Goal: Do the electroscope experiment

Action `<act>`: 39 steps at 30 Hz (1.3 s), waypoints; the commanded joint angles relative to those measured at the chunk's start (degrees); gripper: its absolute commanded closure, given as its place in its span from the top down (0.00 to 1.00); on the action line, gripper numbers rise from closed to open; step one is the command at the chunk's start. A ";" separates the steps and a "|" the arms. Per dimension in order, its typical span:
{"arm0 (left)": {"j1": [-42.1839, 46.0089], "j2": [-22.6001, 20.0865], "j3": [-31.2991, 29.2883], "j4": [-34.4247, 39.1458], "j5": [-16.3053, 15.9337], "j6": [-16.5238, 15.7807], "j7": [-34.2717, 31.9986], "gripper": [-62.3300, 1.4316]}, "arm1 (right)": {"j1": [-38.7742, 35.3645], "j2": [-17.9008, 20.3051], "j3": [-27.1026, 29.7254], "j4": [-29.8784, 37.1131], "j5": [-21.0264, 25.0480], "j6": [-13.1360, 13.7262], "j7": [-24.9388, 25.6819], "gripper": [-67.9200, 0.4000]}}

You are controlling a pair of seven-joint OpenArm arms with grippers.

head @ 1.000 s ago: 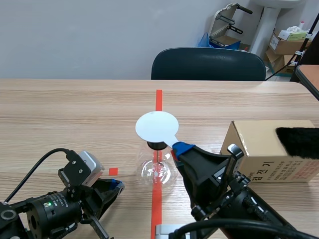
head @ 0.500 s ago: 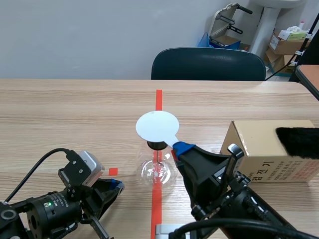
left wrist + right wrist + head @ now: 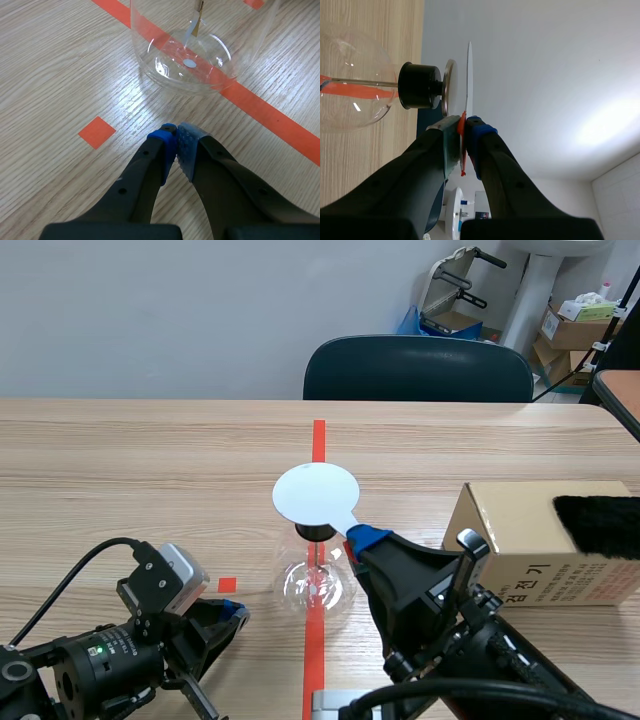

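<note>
Electroscope (image 3: 315, 585), a round glass flask, stood on the orange-red tape line (image 3: 318, 440) near the middle of the table (image 3: 150, 460) as I ran the rig remotely. Its black stopper (image 3: 313, 532) sat in the neck, with a metal plate (image 3: 449, 87) on top.

My right gripper (image 3: 358, 538) came in low from the right, its fingers clamped on the tab of a white disc (image 3: 315, 493). In the right wrist view the disc (image 3: 469, 75) lay parallel to the plate and just off it, a thin gap showing between them, with the tab pinched between the pads of the gripper (image 3: 464, 122).

My left gripper (image 3: 232, 612) rested low over the table to the left of the flask, fingers pressed together on nothing. Its wrist camera showed the closed tips (image 3: 176, 131) pointed at the flask's base (image 3: 185, 55), apart from the glass, with a small orange square (image 3: 96, 132) just beside them.

A cardboard box (image 3: 530, 540) stood on the table's right side with a black fuzzy cloth (image 3: 600, 525) on top. A dark chair (image 3: 418, 370) stood behind the far edge.
</note>
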 commanded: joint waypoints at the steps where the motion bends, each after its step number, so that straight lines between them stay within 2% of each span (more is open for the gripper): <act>1: -0.13 0.15 -0.04 0.70 -0.09 -0.20 -0.79 0.06 | 0.11 0.26 0.44 0.48 -0.04 -0.83 -0.24 0.02; 15: -0.13 0.15 -0.04 0.70 -0.09 -0.20 -0.79 0.06 | 0.11 0.26 0.44 0.48 -0.04 -0.83 -0.28 0.02; 21: -0.13 0.15 -0.04 0.70 -0.09 -0.20 -0.81 0.06 | 0.11 0.26 0.44 0.48 -0.04 -0.83 -3.06 0.02; 25: -0.13 0.15 -0.04 0.70 -0.09 -0.20 -0.81 0.06 | 0.11 0.26 0.44 0.48 -0.04 -0.83 -8.24 0.02; 34: -0.13 0.15 -0.04 0.70 -0.09 -0.20 -0.81 0.06 | 0.11 0.26 0.44 0.48 -0.04 -0.83 -25.27 0.02; 39: -0.13 0.15 -0.04 0.70 -0.09 -0.20 -0.81 0.06 | 0.11 0.26 0.44 0.48 -0.04 -0.83 -32.85 0.02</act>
